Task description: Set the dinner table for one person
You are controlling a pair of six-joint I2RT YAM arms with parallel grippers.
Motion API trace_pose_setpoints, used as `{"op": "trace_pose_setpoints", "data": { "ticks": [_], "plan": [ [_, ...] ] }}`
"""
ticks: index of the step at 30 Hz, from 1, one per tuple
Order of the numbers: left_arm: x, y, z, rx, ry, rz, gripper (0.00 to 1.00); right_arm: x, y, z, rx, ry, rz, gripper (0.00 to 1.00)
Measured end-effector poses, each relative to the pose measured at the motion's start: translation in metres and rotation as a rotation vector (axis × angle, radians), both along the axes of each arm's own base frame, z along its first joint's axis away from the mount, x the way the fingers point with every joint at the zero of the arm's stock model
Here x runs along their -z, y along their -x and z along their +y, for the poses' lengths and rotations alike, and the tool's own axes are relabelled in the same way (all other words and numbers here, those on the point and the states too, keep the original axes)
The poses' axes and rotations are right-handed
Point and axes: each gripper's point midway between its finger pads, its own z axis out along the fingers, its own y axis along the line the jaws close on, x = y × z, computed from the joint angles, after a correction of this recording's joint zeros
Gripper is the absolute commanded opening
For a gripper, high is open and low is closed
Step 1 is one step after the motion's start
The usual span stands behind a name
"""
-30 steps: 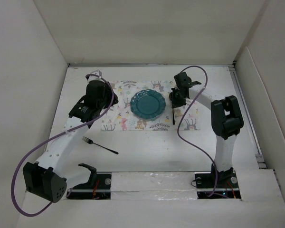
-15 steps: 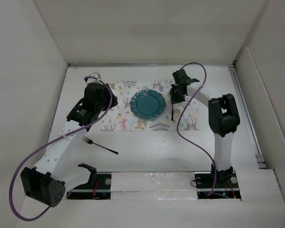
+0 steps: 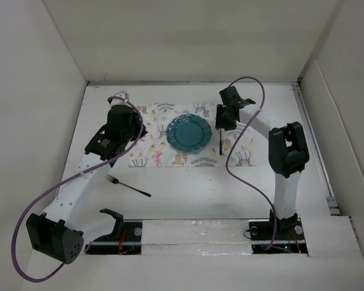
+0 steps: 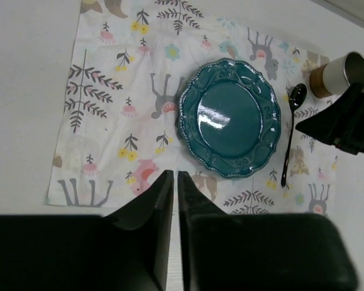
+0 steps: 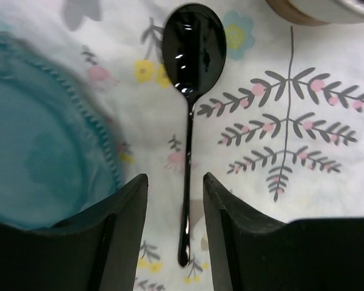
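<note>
The jaws of my right gripper [image 5: 175, 183] stand spread either side of the slim, glossy black spoon [image 5: 192, 42], clear of its handle. Closing off-centre could skid it into the scalloped teal plate [image 5: 42, 151]. My left gripper [image 4: 175, 182] has its jaws pressed together, empty, over the printed cloth placemat [image 4: 109, 121]. The matte white dinner table [image 3: 200, 194] underlies everything, with the fork [image 3: 128, 186] toward its near-left corner.

Left arm [image 3: 79, 182]: white links dotted with small holes, black joint housings.
Right arm [image 3: 284, 197]: white links, black joint housings.
Left purple cable [image 3: 23, 221] and right purple cable [image 3: 229, 165]: one loose loop each.
Left tool [image 4: 175, 177] and right tool [image 5: 175, 182]: matte black, two tapered fingers.
</note>
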Motion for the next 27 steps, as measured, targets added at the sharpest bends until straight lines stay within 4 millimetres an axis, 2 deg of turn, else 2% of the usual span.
{"op": "trace_pose_setpoints", "data": {
  "ticks": [1,2,3,4,6,8,10,12,13,15,16,17,19,20,23,24,25,27],
  "plan": [
    [-0.002,0.000,0.000,0.004,-0.002,-0.003,0.00,-0.011,0.001,0.002,-0.005,-0.003,-0.021,0.44],
    [-0.006,-0.001,-0.001,0.007,-0.003,-0.007,0.00,-0.025,0.002,0.005,-0.017,-0.010,-0.051,0.36],
    [-0.011,-0.002,-0.001,0.009,-0.001,-0.014,0.00,-0.040,0.006,0.010,-0.033,-0.018,-0.084,0.14],
    [-0.017,-0.004,-0.002,0.012,0.003,-0.024,0.00,-0.055,0.012,0.016,-0.055,-0.028,-0.115,0.03],
    [-0.037,-0.006,-0.005,0.019,0.019,-0.059,0.00,-0.088,0.028,0.037,-0.110,-0.065,-0.188,0.00],
    [-0.061,-0.008,-0.008,0.029,0.044,-0.102,0.00,-0.116,0.051,0.070,-0.202,-0.128,-0.253,0.00],
    [-0.084,-0.006,-0.010,0.036,0.076,-0.150,0.00,-0.135,0.078,0.113,-0.324,-0.202,-0.303,0.00],
    [-0.099,0.002,-0.010,0.042,0.111,-0.184,0.01,-0.142,0.113,0.162,-0.460,-0.267,-0.320,0.00],
    [-0.104,0.009,-0.008,0.041,0.123,-0.192,0.10,-0.141,0.130,0.185,-0.527,-0.289,-0.317,0.00],
    [-0.116,0.023,-0.003,0.036,0.145,-0.213,0.20,-0.131,0.164,0.226,-0.650,-0.325,-0.301,0.02],
    [-0.124,0.030,0.000,0.030,0.158,-0.221,0.28,-0.122,0.182,0.244,-0.709,-0.333,-0.279,0.07],
    [-0.134,0.036,0.002,0.027,0.170,-0.236,0.31,-0.111,0.197,0.259,-0.756,-0.331,-0.252,0.21],
    [-0.160,0.047,0.006,0.019,0.210,-0.282,0.37,-0.088,0.223,0.287,-0.842,-0.318,-0.215,0.34],
    [-0.173,0.053,0.008,0.016,0.230,-0.309,0.39,-0.075,0.233,0.298,-0.876,-0.304,-0.196,0.42],
    [-0.208,0.073,0.016,0.009,0.278,-0.380,0.43,-0.042,0.258,0.330,-0.958,-0.265,-0.164,0.51],
    [-0.210,0.077,0.018,0.003,0.285,-0.377,0.43,-0.032,0.265,0.341,-0.981,-0.253,-0.153,0.52],
    [-0.228,0.086,0.022,0.005,0.303,-0.422,0.43,-0.025,0.269,0.351,-1.002,-0.248,-0.154,0.52],
    [-0.249,0.101,0.029,-0.003,0.318,-0.459,0.43,-0.008,0.281,0.377,-1.047,-0.227,-0.161,0.53]
  ]
}}
